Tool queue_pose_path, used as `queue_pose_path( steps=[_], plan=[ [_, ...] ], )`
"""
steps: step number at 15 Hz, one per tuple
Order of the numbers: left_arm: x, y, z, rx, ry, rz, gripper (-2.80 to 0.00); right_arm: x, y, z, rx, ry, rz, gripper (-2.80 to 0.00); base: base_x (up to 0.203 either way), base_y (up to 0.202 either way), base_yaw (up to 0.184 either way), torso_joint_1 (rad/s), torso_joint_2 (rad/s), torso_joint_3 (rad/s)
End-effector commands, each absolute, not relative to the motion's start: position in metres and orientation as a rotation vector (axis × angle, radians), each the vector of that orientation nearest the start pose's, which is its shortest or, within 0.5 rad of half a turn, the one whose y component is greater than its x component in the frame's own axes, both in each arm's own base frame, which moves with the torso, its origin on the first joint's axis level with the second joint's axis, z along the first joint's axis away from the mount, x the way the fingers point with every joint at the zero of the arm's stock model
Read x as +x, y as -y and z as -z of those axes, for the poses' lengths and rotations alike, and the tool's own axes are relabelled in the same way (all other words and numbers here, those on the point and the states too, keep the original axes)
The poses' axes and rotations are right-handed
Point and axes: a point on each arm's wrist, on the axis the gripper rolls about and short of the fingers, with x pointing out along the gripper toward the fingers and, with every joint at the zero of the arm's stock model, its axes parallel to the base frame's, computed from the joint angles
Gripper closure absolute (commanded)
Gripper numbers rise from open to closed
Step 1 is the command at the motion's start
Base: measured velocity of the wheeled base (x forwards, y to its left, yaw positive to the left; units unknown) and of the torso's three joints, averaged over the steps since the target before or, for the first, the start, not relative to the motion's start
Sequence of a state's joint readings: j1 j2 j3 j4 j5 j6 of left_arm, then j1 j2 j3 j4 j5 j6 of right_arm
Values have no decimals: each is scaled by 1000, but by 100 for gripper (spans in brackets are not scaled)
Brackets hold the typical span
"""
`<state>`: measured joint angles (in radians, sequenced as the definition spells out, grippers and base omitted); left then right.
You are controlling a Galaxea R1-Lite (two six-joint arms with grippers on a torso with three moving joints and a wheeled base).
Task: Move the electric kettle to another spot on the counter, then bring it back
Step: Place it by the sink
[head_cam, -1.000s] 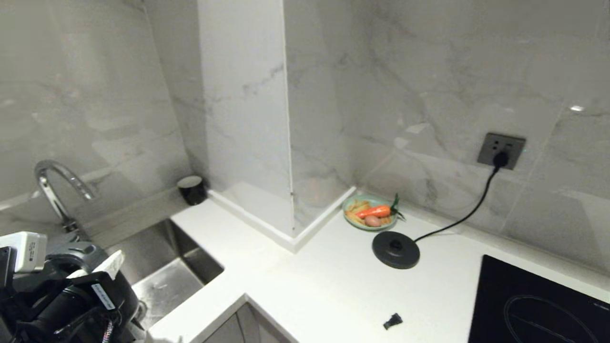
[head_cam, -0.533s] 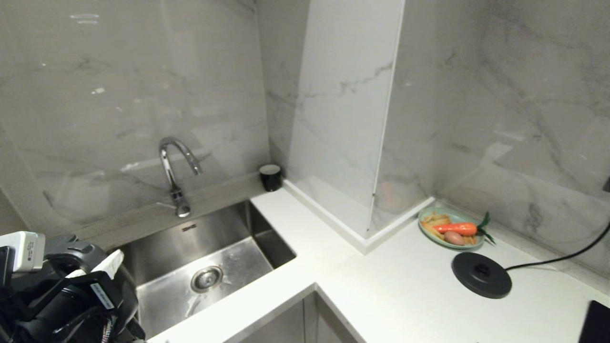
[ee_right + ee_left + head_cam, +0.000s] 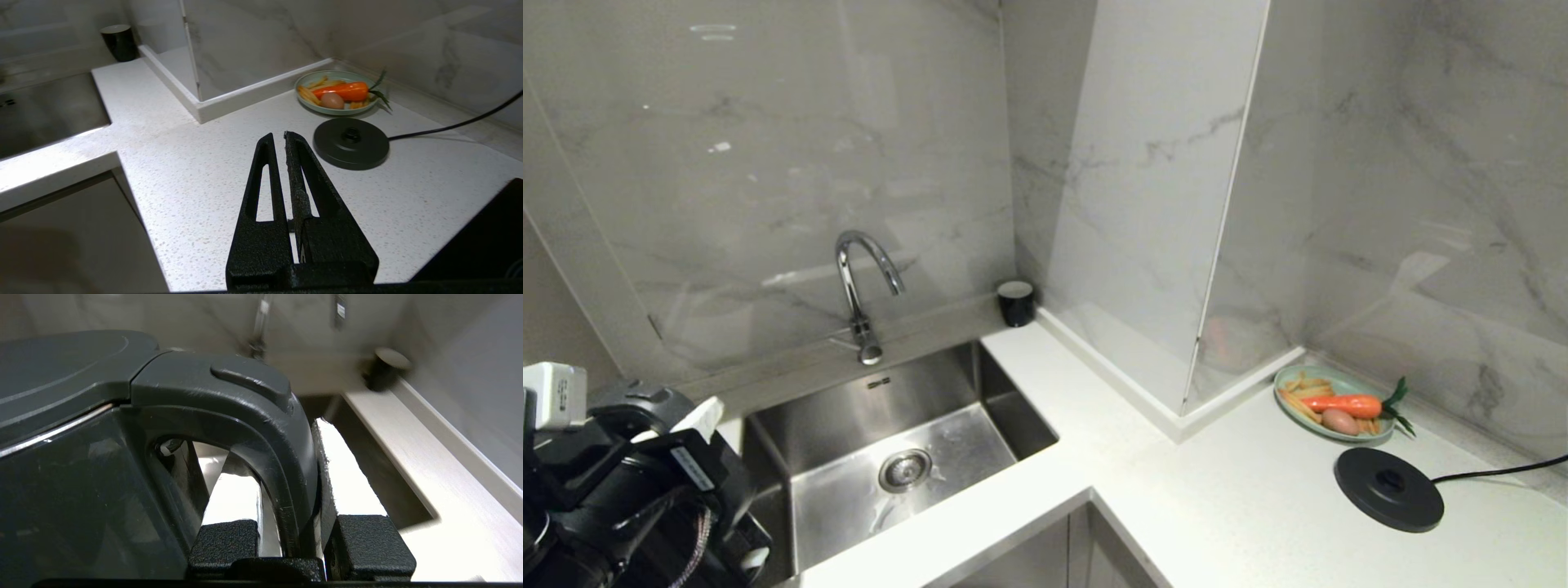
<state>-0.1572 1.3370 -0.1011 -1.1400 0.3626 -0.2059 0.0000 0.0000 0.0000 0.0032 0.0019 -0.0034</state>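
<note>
The electric kettle [image 3: 81,457], glossy black with a grey lid, hangs in my left gripper [image 3: 294,477]. That gripper is shut on the kettle's loop handle [image 3: 286,457], with one white-padded finger inside the loop and one outside. In the head view the kettle's top [image 3: 645,402] and the left arm sit at the bottom left, beside the sink's left front. The white speckled counter [image 3: 1217,490] stretches to the right. My right gripper [image 3: 277,136] is shut and empty, hovering over the counter [image 3: 184,163] just short of the black base disc [image 3: 350,143]; it is outside the head view.
The corded base disc [image 3: 1388,488] lies at the right, next to a green plate [image 3: 1290,384] of toy food. A steel sink [image 3: 890,441] with a tap [image 3: 858,286] is in the middle and a small black cup [image 3: 1015,302] in the corner. A black hob [image 3: 482,245] lies right of the disc.
The whole head view has swung left: the sink and tap have come more fully into view, while the hob and wall socket have left it. My left gripper keeps its hold on the kettle.
</note>
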Motion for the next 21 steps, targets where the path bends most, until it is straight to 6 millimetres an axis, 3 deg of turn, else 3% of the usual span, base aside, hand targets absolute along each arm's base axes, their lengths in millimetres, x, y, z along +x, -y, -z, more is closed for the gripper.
queue_pose_path(
  steps=[1,4,7,13,15,21],
  plan=[
    [188,1,-143,-162,-81,-320,0,-23,0,-75,-3,-3,-2,0,0,0,0,0,0,0],
    [222,-20,-143,-141,-91,-354,0,-23,0,-75,-3,-3,-2,0,0,0,0,0,0,0],
    [248,-28,-138,-137,-107,-361,0,-23,0,-75,-4,-3,-2,0,0,0,0,0,0,0],
    [305,-50,-88,-74,-91,-412,0,-23,0,-75,-3,-3,-3,0,0,0,0,0,0,0],
    [311,-60,-66,-36,-117,-439,0,-23,0,-75,-3,-3,-2,0,0,0,0,0,0,0],
    [313,-75,-54,-30,-140,-480,0,-23,0,-75,-3,-3,-3,0,0,0,0,0,0,0]
  ],
)
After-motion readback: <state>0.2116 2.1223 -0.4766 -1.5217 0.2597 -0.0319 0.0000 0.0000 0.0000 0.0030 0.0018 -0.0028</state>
